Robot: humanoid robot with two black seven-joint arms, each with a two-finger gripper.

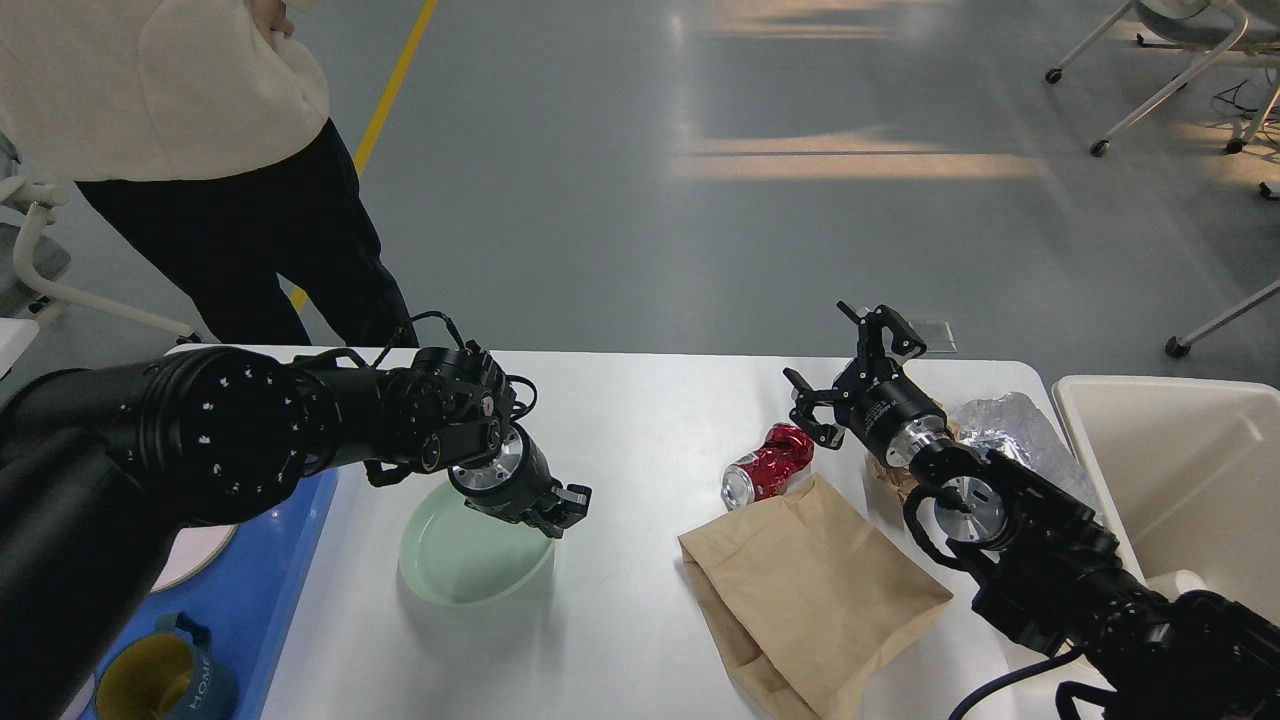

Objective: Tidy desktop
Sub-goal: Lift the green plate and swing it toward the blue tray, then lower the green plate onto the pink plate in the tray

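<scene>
Desktop point(640, 430) long axis L-R, prob. level.

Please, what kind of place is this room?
Probably an office or lab test area: a grey polished floor with a yellow line, wheeled chairs, and a white desktop.

Only one legible text: white letters "HOM", likely cut off, on the blue mug point(165, 680) w/ yellow interior, bottom-left on the blue tray point(290, 560). Small print on the right gripper's point(850, 375) black body is too tiny to read. Crushed red can point(768, 466): no readable brand.
</scene>
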